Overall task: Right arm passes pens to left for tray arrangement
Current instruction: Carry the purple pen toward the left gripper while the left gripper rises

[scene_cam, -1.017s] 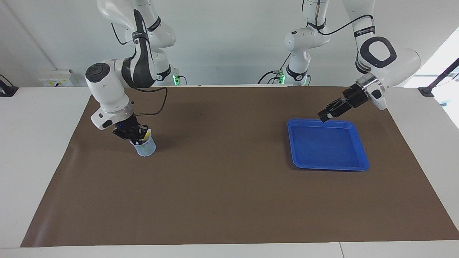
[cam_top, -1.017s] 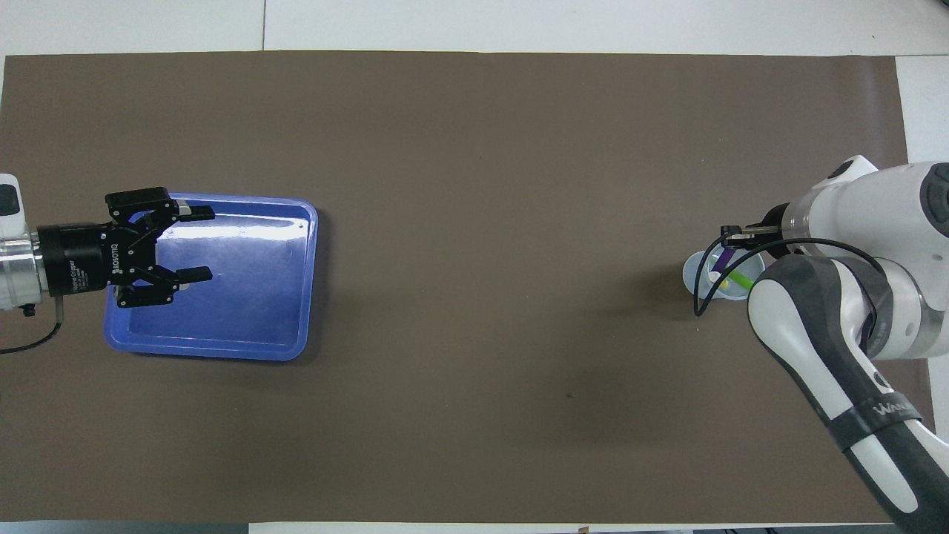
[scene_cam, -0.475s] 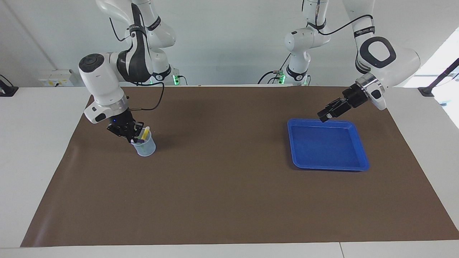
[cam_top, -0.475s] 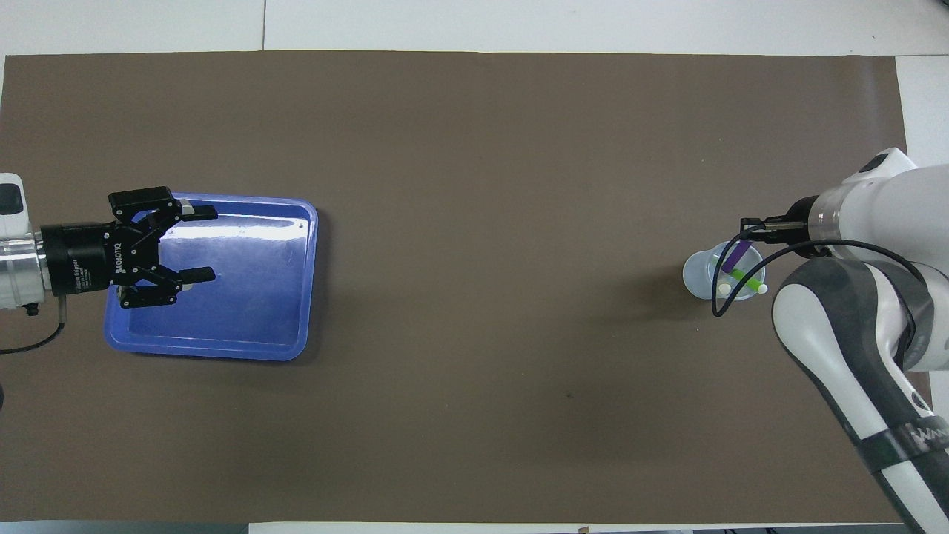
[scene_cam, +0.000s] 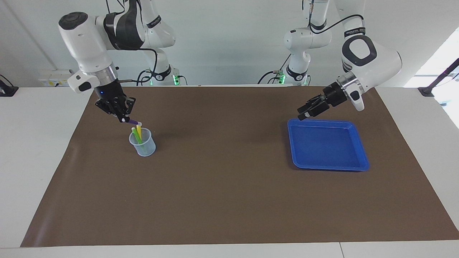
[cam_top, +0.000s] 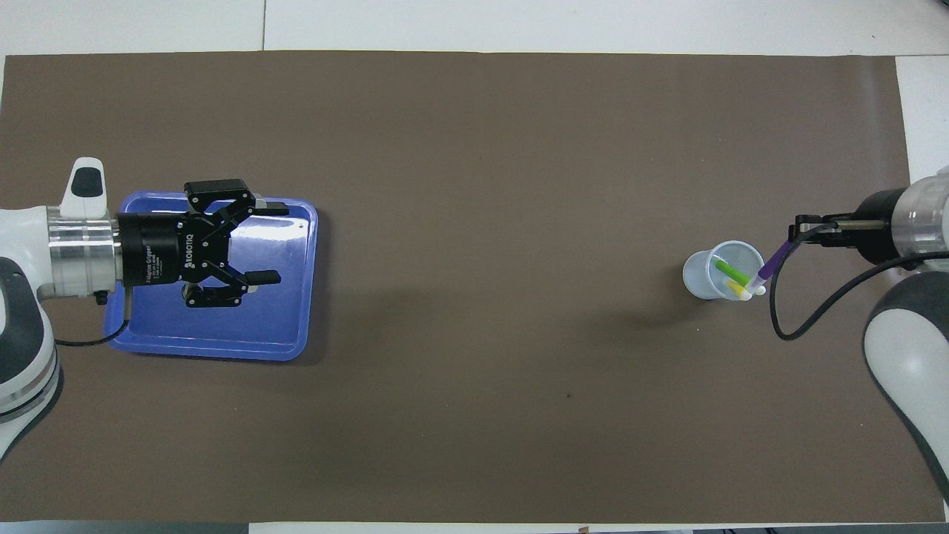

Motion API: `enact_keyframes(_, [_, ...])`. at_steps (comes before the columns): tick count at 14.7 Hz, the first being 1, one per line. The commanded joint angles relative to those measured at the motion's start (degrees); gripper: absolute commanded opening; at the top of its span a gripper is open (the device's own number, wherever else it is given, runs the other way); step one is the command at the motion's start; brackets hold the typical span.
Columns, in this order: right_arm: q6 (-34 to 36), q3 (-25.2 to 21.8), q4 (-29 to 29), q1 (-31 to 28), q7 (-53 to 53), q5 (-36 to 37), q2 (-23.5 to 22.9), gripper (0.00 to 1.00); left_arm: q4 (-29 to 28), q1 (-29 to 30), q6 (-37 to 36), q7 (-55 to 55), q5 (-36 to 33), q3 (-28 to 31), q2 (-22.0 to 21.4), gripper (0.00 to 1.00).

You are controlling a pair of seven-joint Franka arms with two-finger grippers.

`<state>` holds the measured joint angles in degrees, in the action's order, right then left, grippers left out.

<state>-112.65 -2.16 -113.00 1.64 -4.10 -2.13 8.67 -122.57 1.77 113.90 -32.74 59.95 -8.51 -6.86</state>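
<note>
My right gripper point(scene_cam: 124, 119) point(cam_top: 799, 231) is shut on the upper end of the purple pen point(scene_cam: 134, 122) point(cam_top: 775, 261), which slants down with its pale tip just above the rim of the translucent cup point(scene_cam: 143, 146) point(cam_top: 700, 273). Standing in that cup are the yellow pen point(scene_cam: 138, 132) point(cam_top: 737, 286) and the green pen point(scene_cam: 135, 134) point(cam_top: 723, 265). The blue tray point(scene_cam: 326, 147) point(cam_top: 289, 311) lies at the left arm's end of the table. Above the tray hangs my left gripper point(scene_cam: 303, 115) point(cam_top: 270, 243), open and holding nothing.
A brown mat point(scene_cam: 229, 186) point(cam_top: 474, 148) covers the table between the cup and the tray. White table surface point(scene_cam: 36, 143) borders the mat. The right arm's black cable point(cam_top: 786, 326) loops beside the cup.
My right gripper has risen out of the cup, drawing the purple pen up with it. My left gripper has shifted along the tray toward the table's middle, still open.
</note>
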Motion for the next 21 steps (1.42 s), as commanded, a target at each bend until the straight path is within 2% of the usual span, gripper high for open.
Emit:
enact_keyframes(1, [2.3, 1.3, 2.9, -0.7, -6.3, -2.3, -1.3, 0.00, 0.7, -3.1, 2.2, -5.0, 1.4, 0.4, 0.5, 1.00])
enact_keyframes(6, [1.7, 6.9, 2.9, -0.5, -28.5, -14.1, -1.4, 0.00, 0.6, -4.0, 2.9, -7.5, 1.6, 0.3, 0.5, 1.00])
enact_keyframes(12, [-5.6, 18.5, 5.2, -0.2, -62.6, -24.2, -3.2, 0.00, 0.6, -4.0, 2.9, -9.9, 1.9, 0.4, -0.1, 1.00])
enact_keyframes(16, [-8.4, 24.5, 10.6, -0.1, -78.4, -24.6, -7.3, 0.00, 0.6, -4.0, 2.9, -13.2, 1.9, 0.5, -1.5, 1.00])
enact_keyframes(21, [-12.7, 30.8, 16.2, 0.1, -92.5, -24.6, -13.7, 0.00, 0.7, -4.9, 3.1, -21.4, 1.6, 0.2, -4.2, 1.00])
